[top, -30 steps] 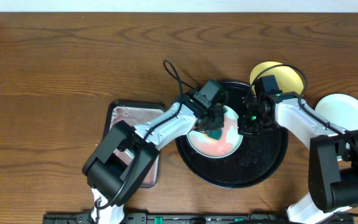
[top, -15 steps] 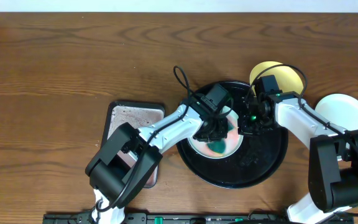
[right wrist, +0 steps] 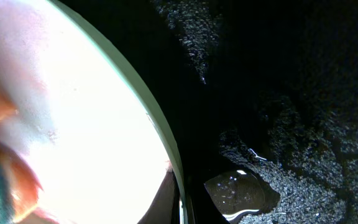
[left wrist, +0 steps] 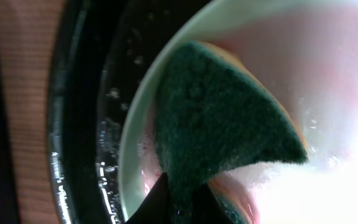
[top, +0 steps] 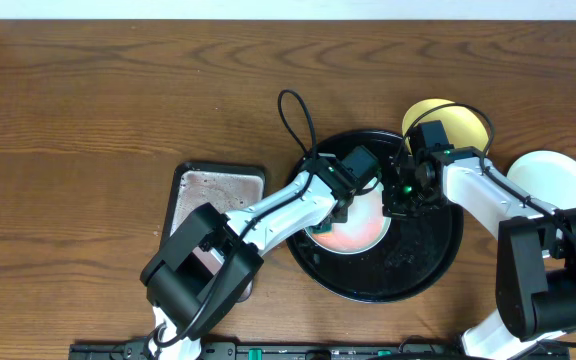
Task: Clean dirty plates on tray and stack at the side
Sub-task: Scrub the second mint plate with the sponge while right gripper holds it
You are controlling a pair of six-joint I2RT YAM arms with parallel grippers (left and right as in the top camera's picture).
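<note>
Start at the left of the frame. The sponge (left wrist: 222, 124) is pinched only by its lower corner. If you press hard while scrubbing, it may fold or pull out of the left gripper (left wrist: 178, 202), leaving bare fingertips scraping the smeared plate (top: 360, 232). That plate sits in the black tray (top: 368, 295), just right of centre in the overhead view, with a pink film of sauce across its face. The tray floor beside it looks wet, so I judge the plate could skate sideways under a push.

Further right, the right gripper (top: 399, 200) sits at the plate's right rim. A hard stroke could lever the rim out of that thin hold or tip the plate. At the upper right, the yellow plate (top: 448, 118) lies just beyond the tray's rim, partly under the right arm. A pale plate (top: 556, 180) rests on the tabletop (top: 118, 100) at the far right edge. A wide swing of that arm could knock either one.

Now the pincers. Your left one is clenched on the green sponge, which lies against the plate's inner wall. Your right one is closed tight. The wrist view suggests the plate's rim runs between its fingertips, so I read it as gripping the rim, though the tips are mostly cut off at the bottom of that frame.
</note>
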